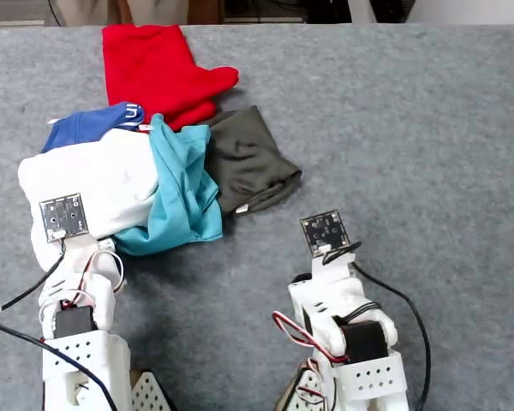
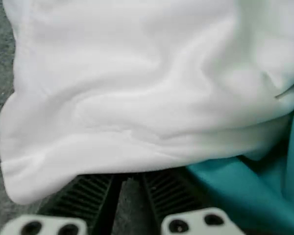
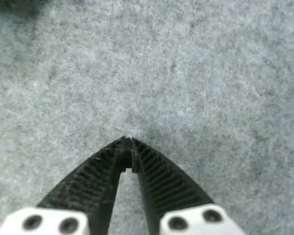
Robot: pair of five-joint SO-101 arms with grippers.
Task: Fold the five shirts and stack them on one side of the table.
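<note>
Where the grey, felt-like table cover (image 1: pixel 428 128) shows its coarse nap, five soft knit shirts lie crumpled in one loose heap, and the broad, rumpled white cotton shirt (image 1: pixel 94 180) serves as the mark for the rest. Touching the white shirt on its side toward the table's middle, a teal shirt (image 1: pixel 184 201) falls in long, deep folds, partly lapping the white cloth. Beyond the teal one, farther from the white shirt, a dark olive shirt (image 1: pixel 248 158) sits bunched into a rounded lump with a small white tag showing. At the white shirt's far edge a royal-blue shirt (image 1: pixel 86 124) pokes out from beneath it, and past that a bright red shirt (image 1: pixel 154 68) lies flatter, spread toward the table's far rim. The left gripper (image 2: pixel 130 178) sits at the white shirt's near edge, its ribbed black end running under the smooth, softly creased hem, which hides it, so whether it grips the cloth cannot be told. The right gripper (image 3: pixel 128 142) hangs well apart from the white shirt, over bare grey felt, its ridged black jaws pressed together at the tips with nothing between them.
</note>
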